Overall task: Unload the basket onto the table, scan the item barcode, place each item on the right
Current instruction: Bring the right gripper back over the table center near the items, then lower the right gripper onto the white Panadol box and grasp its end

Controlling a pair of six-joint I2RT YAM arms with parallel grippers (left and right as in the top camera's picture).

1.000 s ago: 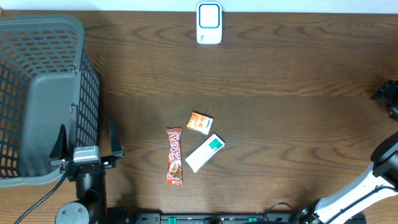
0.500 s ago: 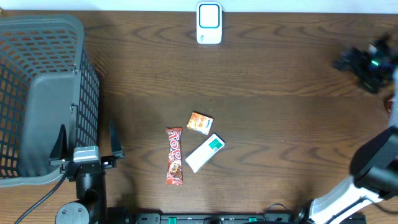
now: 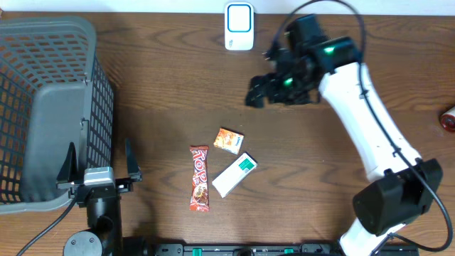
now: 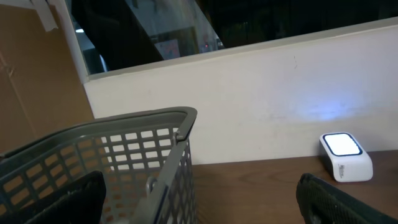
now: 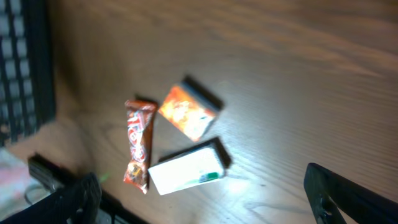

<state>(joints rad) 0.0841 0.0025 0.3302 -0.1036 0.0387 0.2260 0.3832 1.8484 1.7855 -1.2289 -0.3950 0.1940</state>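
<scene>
Counted on the brown wooden table [image 3: 341, 178]: three small packaged items, one scanner, one basket, two arms. Among the three, a red candy bar [image 3: 200, 179] lying lengthwise on the left, an orange box [image 3: 229, 140] up and to the right of it, and a white box [image 3: 234, 174] with a green mark, set on a slant just below the orange one and close against the bar; whether touching the bar, cannot tell. All three mid-table, none held, barcodes too small to make out. At the far edge by the wall, one white scanner [image 3: 239, 26] with a blue-lit face, well apart from the items. Filling the left side, one grey mesh basket [image 3: 43, 107]. At the right edge, partly cut off, one small red object [image 3: 448, 119], too little visible to name. Stretched from the near right corner toward the far middle, the white right arm, ending in the right gripper [image 3: 266, 89] above the table between scanner and items, a little to the right, its camera looking down on all three. Fingers splayed wide at both edges of that wrist view, nothing between them. Parked at the near left beside the basket, the left gripper [image 3: 99, 162], level and pointing toward the far wall, likewise spread wide and holding nothing.
</scene>
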